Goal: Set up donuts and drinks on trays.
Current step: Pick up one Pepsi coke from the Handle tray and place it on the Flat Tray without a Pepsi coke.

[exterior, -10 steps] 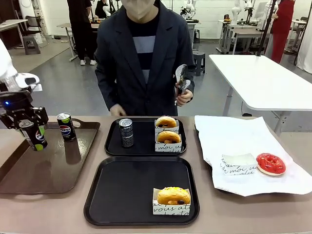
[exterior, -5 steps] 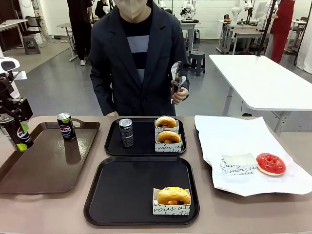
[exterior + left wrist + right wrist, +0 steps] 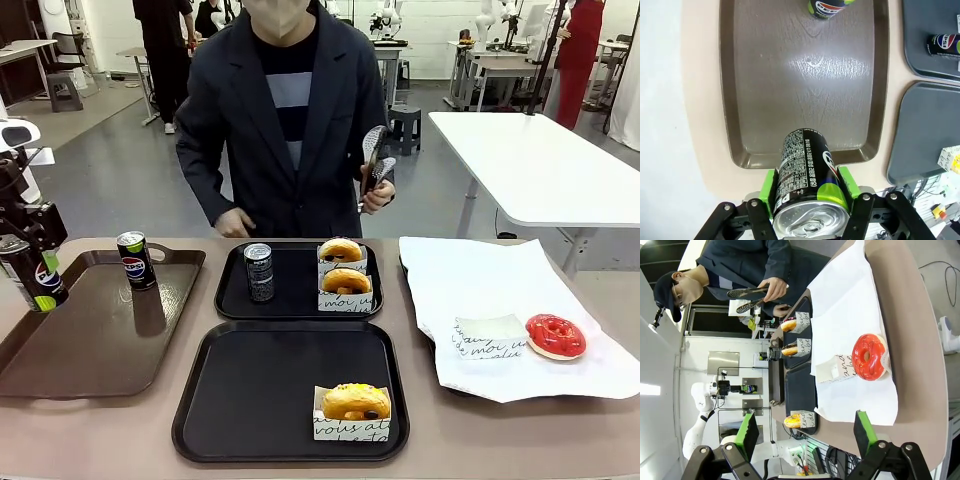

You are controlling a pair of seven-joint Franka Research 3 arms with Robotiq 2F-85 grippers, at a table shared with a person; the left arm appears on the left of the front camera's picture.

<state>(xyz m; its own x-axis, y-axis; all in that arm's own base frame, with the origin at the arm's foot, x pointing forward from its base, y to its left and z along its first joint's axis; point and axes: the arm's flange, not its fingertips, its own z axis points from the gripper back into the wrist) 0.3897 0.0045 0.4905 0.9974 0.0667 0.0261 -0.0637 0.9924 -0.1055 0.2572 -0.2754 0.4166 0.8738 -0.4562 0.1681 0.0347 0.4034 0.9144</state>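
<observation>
My left gripper [image 3: 30, 262] is shut on a black Pepsi can [image 3: 44, 286], held upright in the air over the left edge of the brown tray [image 3: 100, 350]. In the left wrist view the green pads [image 3: 769, 189] clamp the can [image 3: 807, 175] on both sides. A second can [image 3: 133, 260] stands on the brown tray. The far black tray [image 3: 298, 302] carries a can [image 3: 259, 272] and two sleeved donuts [image 3: 341, 250] [image 3: 346, 282]. One yellow-iced donut [image 3: 355, 402] lies on the near black tray [image 3: 250, 390]. My right gripper [image 3: 807, 435] hangs open and holds nothing.
A red-iced donut [image 3: 555, 335] and an empty paper sleeve [image 3: 487, 337] lie on white paper [image 3: 480, 280] at the right. A person stands across the table holding tongs [image 3: 372, 165] in one hand, the other hand [image 3: 232, 222] near the table's far edge.
My left gripper moved left and slightly up with the can, from over the brown tray to its left edge, then held still. The person shifted a little.
</observation>
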